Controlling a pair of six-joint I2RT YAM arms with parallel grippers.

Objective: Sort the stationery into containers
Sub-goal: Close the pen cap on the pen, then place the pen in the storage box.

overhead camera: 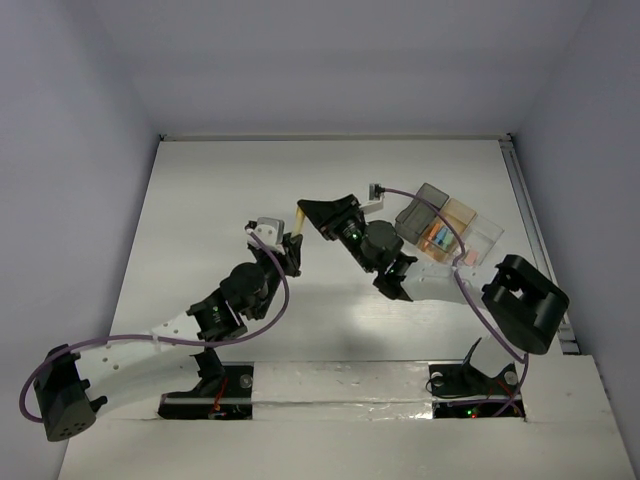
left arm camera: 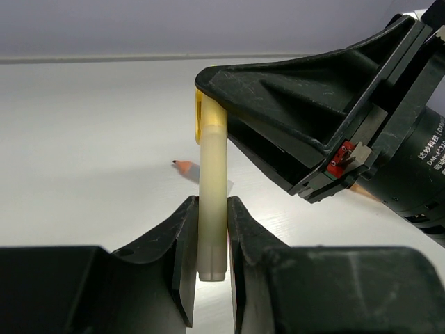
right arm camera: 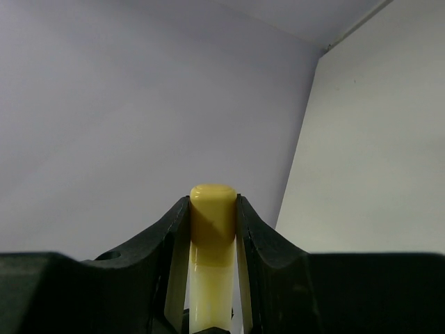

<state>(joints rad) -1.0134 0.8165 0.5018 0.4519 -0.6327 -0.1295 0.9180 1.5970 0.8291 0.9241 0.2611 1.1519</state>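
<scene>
Left end effector (left arm camera: 211, 212) clamps marker (left arm camera: 211, 160) body, right end effector (right arm camera: 213, 217) clamps its yellow cap (right arm camera: 212, 198); few pieces (overhead camera: 438, 240) sit in bins (overhead camera: 463, 208), pencil (left arm camera: 185, 168) lies on worktop (overhead camera: 230, 200).

Mid-frame from above, a marker (overhead camera: 298, 222) lies between the left claw (overhead camera: 294, 248), below it, and the right claw (overhead camera: 308, 208), above it. Right of them, containers (overhead camera: 428, 205) hold small pieces (overhead camera: 437, 240).

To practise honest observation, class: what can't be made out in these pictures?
Top view: pieces inside the containers, too small to tell apart.
Left wrist view: pencil, partly hidden behind the yellow marker.
Right wrist view: marker's lower body, cut off by the bottom edge.
</scene>
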